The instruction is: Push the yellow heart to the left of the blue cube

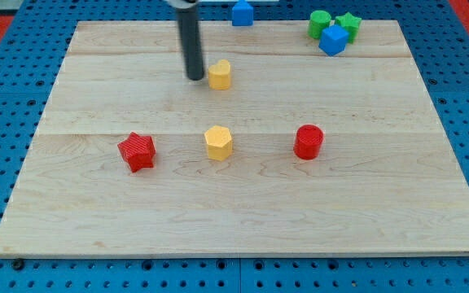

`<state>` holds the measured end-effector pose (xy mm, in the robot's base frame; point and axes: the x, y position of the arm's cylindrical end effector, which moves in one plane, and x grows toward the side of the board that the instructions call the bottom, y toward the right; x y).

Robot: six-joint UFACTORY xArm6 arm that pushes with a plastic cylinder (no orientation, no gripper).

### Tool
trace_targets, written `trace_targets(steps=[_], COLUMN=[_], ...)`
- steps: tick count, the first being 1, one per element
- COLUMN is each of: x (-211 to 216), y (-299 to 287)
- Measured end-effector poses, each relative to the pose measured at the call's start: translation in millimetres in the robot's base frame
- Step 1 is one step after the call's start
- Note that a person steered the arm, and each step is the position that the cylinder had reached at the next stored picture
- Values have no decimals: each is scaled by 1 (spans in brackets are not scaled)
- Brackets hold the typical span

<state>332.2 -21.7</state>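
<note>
My tip [195, 77] rests on the tabletop [243, 203] in its upper half, just to the view's left of a yellow block [220, 75], so close that I cannot tell whether they touch. The tool is a plain dark rod with nothing to open or close, and it holds nothing. That yellow block may be the heart, though its shape is hard to make out. A second yellow block [218, 142], six-sided, lies lower down near the middle, between a red star [137, 151] and a red cylinder [308, 142]. The blue cube [333, 39] sits near the view's top right, touching a green cylinder [319, 24] and a green star [349, 24]. Another blue block [242, 13] stands at the top edge
</note>
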Motion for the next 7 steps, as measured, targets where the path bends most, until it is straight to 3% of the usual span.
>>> trace_targets(steps=[1, 3, 4, 5, 6, 7], x=[21, -55, -33, 16, -56, -73], y=[116, 54, 67, 114, 82, 88])
